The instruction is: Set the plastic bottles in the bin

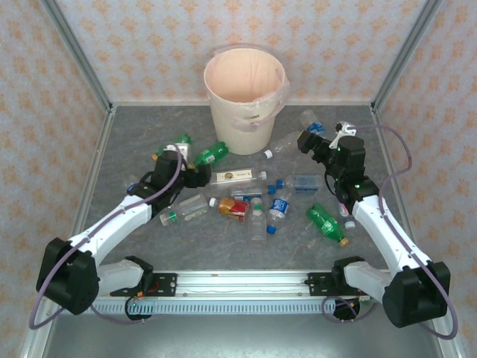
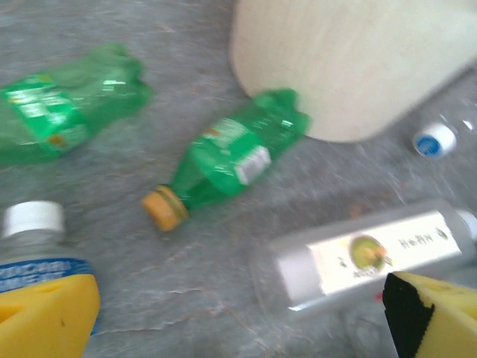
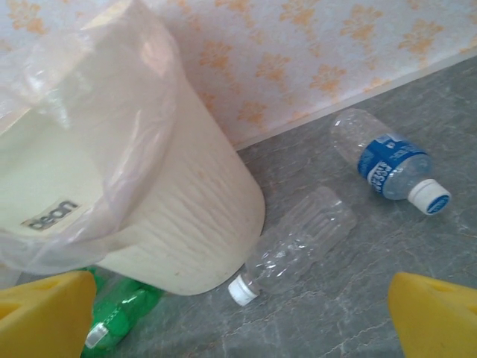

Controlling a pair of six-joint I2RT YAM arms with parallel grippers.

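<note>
Left tool (image 2: 238, 302): yellow pads wide apart, holding nothing, low over the grey worktop (image 1: 134, 149).
- At its left pad: clear water bottle (image 2: 33, 239), white cap, blue label.
- Ahead, left: crushed green bottle (image 2: 67, 108), lying flat.
- Ahead, centre: green bottle with yellow cap (image 2: 231, 153), on its side, base at the foot of the bin (image 2: 358, 60).
- By its right pad: flat-sided clear bottle (image 2: 365, 257), white label, on its side.

Middle of worktop: a loose cluster, all lying down.
- Clear bottle (image 1: 185, 209).
- Red-orange bottle (image 1: 234, 207).
- Blue-capped small bottle (image 1: 279, 205).
- Blue-labelled bottle (image 1: 304, 183).

Bin: cream bucket with a thin pinkish liner, upright at the far middle of the worktop.

Right of bin:
- Unlabelled clear bottle (image 3: 294, 242), white cap just beside the bin's base.
- Blue-labelled water bottle (image 3: 391, 168), apart from it, near the patterned wall (image 3: 313, 60).

Right tool (image 3: 238, 321): pads wide apart, holding nothing, near the bin's right side.

Near right: second yellow-capped green bottle (image 1: 326, 222), beside the right arm (image 1: 380, 224).
</note>
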